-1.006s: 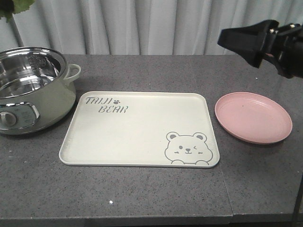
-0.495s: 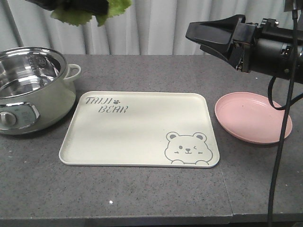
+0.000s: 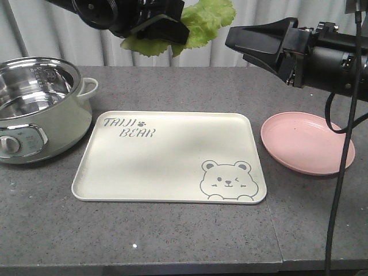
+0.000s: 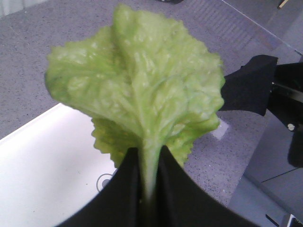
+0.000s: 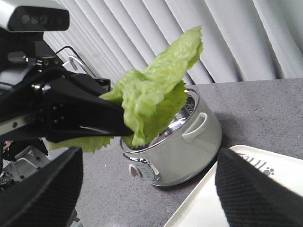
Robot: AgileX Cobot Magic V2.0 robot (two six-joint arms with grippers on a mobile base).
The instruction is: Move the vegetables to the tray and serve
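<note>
On the front camera I read one text: the lettering (image 3: pixel 129 127) "TAIJI BEAR" in grey capitals, with a small paw print (image 3: pixel 141 122), at the far left corner of the cream tray (image 3: pixel 172 158). My right wrist view catches only its cut-off end, unreadable. Fine marks inside the pot (image 3: pixel 57 123) are too small to read.

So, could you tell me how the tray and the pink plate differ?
The tray is rectangular, cream, with a bear drawing; the plate is round, plain pink. The tray is clearly larger than the plate. Both lie flat on the grey table, neither holding the lettuce.
</note>
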